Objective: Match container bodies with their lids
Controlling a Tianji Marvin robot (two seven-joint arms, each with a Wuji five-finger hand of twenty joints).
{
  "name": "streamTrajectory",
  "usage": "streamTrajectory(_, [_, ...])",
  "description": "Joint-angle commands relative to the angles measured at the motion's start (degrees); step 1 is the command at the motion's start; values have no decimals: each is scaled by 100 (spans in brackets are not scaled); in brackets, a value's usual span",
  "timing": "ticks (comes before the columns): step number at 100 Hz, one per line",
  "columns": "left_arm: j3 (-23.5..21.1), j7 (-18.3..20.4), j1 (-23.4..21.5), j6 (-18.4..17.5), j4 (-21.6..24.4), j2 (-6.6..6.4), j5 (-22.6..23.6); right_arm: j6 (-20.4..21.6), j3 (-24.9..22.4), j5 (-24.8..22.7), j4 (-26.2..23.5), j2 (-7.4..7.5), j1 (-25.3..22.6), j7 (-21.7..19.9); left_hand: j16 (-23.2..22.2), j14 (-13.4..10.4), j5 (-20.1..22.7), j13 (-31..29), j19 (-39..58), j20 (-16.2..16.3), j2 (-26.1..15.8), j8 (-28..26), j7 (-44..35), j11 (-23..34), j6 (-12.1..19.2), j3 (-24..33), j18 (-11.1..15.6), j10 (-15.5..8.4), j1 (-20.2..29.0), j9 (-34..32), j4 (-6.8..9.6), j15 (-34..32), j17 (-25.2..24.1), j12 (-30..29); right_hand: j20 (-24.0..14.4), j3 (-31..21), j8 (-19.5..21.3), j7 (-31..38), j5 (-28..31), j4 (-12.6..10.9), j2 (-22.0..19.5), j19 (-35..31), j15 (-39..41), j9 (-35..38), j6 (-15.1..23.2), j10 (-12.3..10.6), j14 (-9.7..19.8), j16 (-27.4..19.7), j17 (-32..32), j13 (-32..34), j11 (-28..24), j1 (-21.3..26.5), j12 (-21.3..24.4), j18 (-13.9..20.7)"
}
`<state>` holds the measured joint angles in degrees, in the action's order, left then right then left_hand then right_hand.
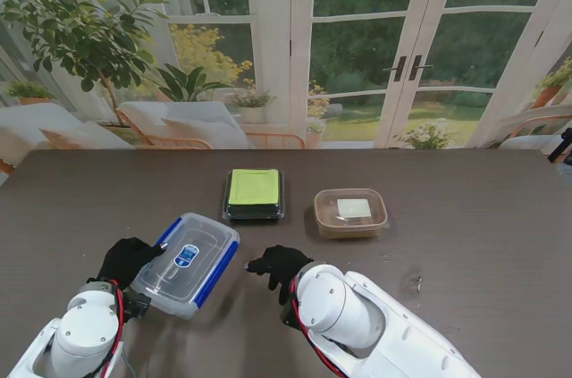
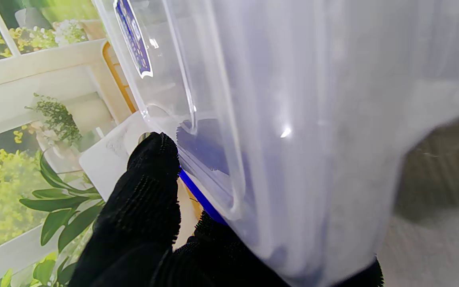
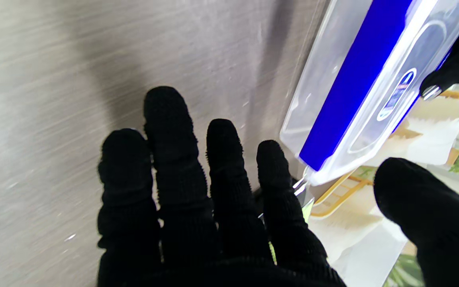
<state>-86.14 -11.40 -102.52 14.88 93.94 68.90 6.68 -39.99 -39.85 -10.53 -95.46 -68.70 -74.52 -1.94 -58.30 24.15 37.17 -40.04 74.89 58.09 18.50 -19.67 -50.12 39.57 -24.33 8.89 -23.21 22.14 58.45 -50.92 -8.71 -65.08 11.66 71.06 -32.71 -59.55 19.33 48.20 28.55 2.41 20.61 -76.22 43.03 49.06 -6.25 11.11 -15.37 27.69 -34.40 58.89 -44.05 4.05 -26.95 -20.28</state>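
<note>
A clear rectangular container with blue side clips and its lid on (image 1: 188, 264) rests tilted near me on the left. My left hand (image 1: 128, 259) grips its left edge, with a black-gloved finger (image 2: 150, 175) on the rim of the clear container (image 2: 293, 119). My right hand (image 1: 279, 267) hovers open just right of it, fingers (image 3: 181, 159) spread, apart from the container (image 3: 357, 99). Farther from me sit a black container with a green-labelled clear lid (image 1: 254, 193) and a brown translucent lidded container (image 1: 350, 212).
The dark wood table (image 1: 465, 244) stretches to the right. Beyond its far edge are glass doors, chairs and plants.
</note>
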Motion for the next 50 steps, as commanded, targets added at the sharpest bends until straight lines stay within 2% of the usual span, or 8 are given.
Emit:
streamTrajectory(1, [-19,101,-107,83,78,31,16,40,118,46,39,-175,72,-78,23,294,0,-251,173,106,-162,-272,-600,323,314,884,140,-172,970,-270,362,-320,-58,138,-86,-31,-157,-82,-144,124,45,-289,80,150,203,-73,-61,89,186,129,82,-82,35,-153])
streamTrajectory(19, [-29,188,-241,237,191,-5,206,2,537,100,331,-377,419,15,33,313,0,-207,146,119,-194,-258,-577,276,321,844,161,-165,934,-248,359,-291,-108,59,-91,-53,-273,-349,-321,105,12,-334,138,207,247,-113,10,124,98,213,95,-72,20,-130])
streamTrajectory(20, [-28,194,-244,251,198,-8,222,1,558,100,351,-387,439,19,35,314,5,-207,139,134,-256,-260,-569,339,334,695,160,-162,955,-222,388,-290,-106,-214,-92,-52,-280,-365,-334,105,9,-338,145,210,247,-111,11,128,93,222,96,-74,20,-127])
streamTrajectory(31, [-34,315,-279,379,261,-46,354,16,787,68,584,-483,665,21,39,319,37,-194,121,150,-532,-239,-515,413,350,253,176,-160,856,-189,434,-279,-123,-476,-115,-67,-358,-535,-527,94,-6,-417,240,263,179,-144,12,170,12,306,92,-75,7,-128])
streamTrajectory(32, [-35,328,-281,387,265,-49,362,20,808,64,607,-491,686,18,42,319,109,-194,121,149,-729,-301,-410,403,349,-43,176,-161,816,-194,539,-274,-123,-490,-117,-67,-364,-550,-556,93,-8,-422,248,266,174,-143,14,174,5,317,92,-77,7,-128])
streamTrajectory(35, [-39,365,-286,410,276,-60,389,33,870,55,679,-517,752,9,46,323,90,-180,114,144,-749,-334,-385,396,356,-277,183,-156,993,-181,592,-263,-138,-501,-120,-70,-382,-589,-626,89,-15,-437,265,277,163,-157,29,181,-13,332,92,-76,5,-124])
streamTrajectory(39, [-43,405,-290,433,287,-72,426,52,949,49,780,-556,837,3,50,323,33,-178,114,143,-337,-213,-516,384,361,373,182,-154,1087,-193,483,-261,-140,-262,-125,-75,-405,-635,-698,84,-20,-460,296,304,154,-163,33,195,-43,365,90,-75,2,-125])
streamTrajectory(50, [-60,543,-312,506,328,-112,521,90,1128,76,1043,-681,1039,-1,56,324,35,-160,95,129,-333,-221,-501,296,373,476,203,-167,1005,-190,437,-244,-166,-276,-125,-65,-446,-709,-889,78,-40,-476,324,303,116,-181,36,210,-52,377,102,-83,-1,-113])
